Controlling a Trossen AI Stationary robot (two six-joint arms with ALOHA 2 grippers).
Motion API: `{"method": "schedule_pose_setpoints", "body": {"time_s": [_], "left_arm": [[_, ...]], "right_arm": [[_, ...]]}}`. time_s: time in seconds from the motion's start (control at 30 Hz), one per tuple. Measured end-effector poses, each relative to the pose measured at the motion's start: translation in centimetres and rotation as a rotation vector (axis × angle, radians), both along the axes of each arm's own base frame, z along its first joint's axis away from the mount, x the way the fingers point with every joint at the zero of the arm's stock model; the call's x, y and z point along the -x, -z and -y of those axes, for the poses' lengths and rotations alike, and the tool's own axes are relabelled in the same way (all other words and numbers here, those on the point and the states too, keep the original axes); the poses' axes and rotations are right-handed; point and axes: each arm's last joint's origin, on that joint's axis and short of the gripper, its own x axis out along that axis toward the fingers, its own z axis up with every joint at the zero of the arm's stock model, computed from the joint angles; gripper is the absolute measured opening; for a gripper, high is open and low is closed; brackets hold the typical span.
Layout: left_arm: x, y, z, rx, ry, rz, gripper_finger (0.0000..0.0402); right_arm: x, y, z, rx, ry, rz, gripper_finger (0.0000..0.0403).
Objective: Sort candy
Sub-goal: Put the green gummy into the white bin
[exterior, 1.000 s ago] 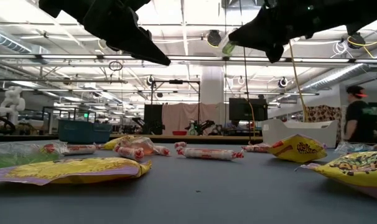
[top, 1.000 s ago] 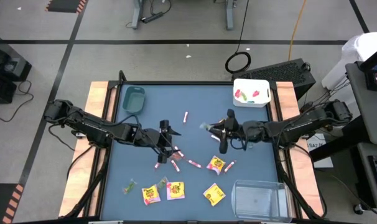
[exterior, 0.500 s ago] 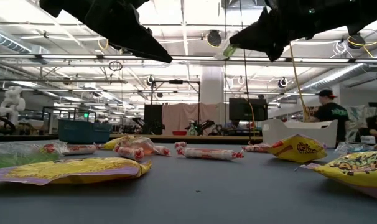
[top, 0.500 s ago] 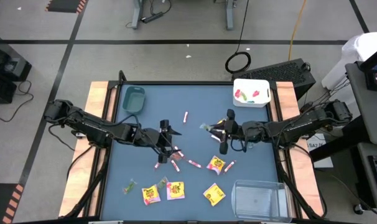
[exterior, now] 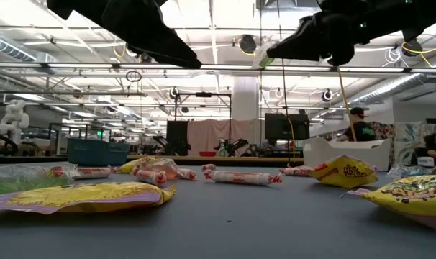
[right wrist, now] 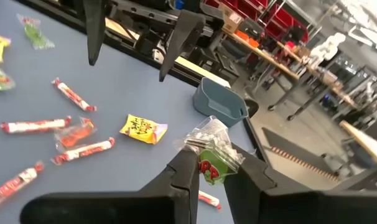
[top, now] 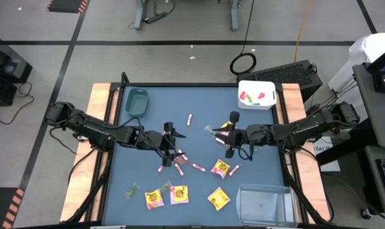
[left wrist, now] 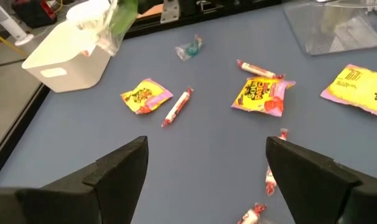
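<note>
Left pincer (top: pixel 175 135) agape; right pincer (right wrist: pixel 208 163) clamped, raised.

The high view looks straight down from far above and takes in the whole table (top: pixel 199 191) with both arms. The low view sits at the height of the table top, very near the closest yellow packets (exterior: pixel 81 196), and looks level across into the room. The left wrist view looks forward past the wide-apart left gripper (left wrist: pixel 207 177) to the white bin (left wrist: pixel 67 53). The right wrist view looks past the right gripper (right wrist: pixel 210 165), which pinches a green wrapped candy (right wrist: pixel 212 152), toward the teal bin (right wrist: pixel 223 102). All views share the scattered candy.
</note>
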Motion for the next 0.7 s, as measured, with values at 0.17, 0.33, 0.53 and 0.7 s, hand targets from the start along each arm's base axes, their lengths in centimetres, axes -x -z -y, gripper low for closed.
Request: {"method": "schedule_pose_setpoints", "body": {"time_s": [0.17,0.33,0.53,0.7], "left_arm": [[-0.05,-0.1,0.01,0.002,0.0,0.011,0.0329],[-0.07,-0.15,0.02,0.004,0.0,0.017,0.0329],[-0.07,-0.15,0.02,0.004,0.0,0.017,0.0328],[-0.07,-0.15,0.02,0.005,0.0,0.017,0.0328]], "right_arm": [[0.0,0.0,0.0,0.071,-0.015,-0.018,0.0057],[0.0,0.0,0.0,0.182,-0.037,-0.045,0.0057],[0.0,0.01,0.0,0.237,-0.049,-0.059,0.0057],[0.0,0.01,0.0,0.141,-0.029,-0.036,0.0057]]}}
